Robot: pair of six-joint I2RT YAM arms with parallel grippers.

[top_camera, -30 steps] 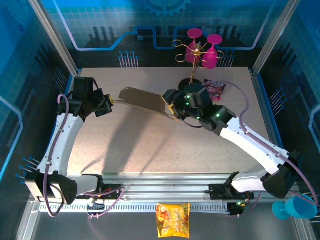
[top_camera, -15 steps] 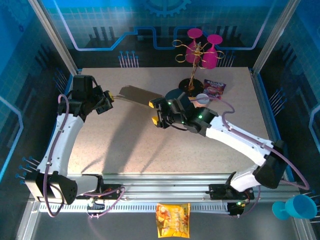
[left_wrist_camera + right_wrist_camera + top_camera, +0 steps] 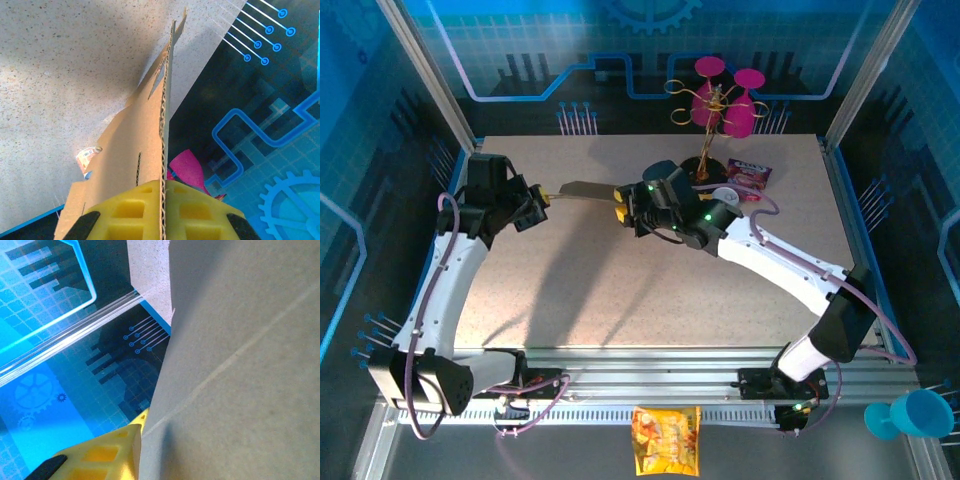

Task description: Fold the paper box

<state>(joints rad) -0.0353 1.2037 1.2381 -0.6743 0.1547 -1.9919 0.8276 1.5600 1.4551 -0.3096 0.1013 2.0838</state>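
Note:
The paper box (image 3: pixel 585 189) is a flat brown cardboard sheet held off the table (image 3: pixel 620 290), nearly edge-on in the top view. My left gripper (image 3: pixel 546 200) is shut on its left end. In the left wrist view both yellow pads of that gripper (image 3: pixel 163 210) pinch the corrugated edge of the box (image 3: pixel 135 150). My right gripper (image 3: pixel 624 210) sits at the sheet's right end. In the right wrist view one yellow finger (image 3: pixel 107 455) lies against a wide panel of the box (image 3: pixel 240 365); the panel hides the other finger.
A gold rack with two pink glasses (image 3: pixel 725 100) stands at the back, with a small purple snack packet (image 3: pixel 752 178) beside its foot. A yellow-orange snack bag (image 3: pixel 666 440) lies on the front rail, and a blue cup (image 3: pixel 910 415) sits at the lower right.
My right arm swung a little left, still at the box's right end, and its jaws narrowed. The box turned more edge-on. The left gripper kept its hold.

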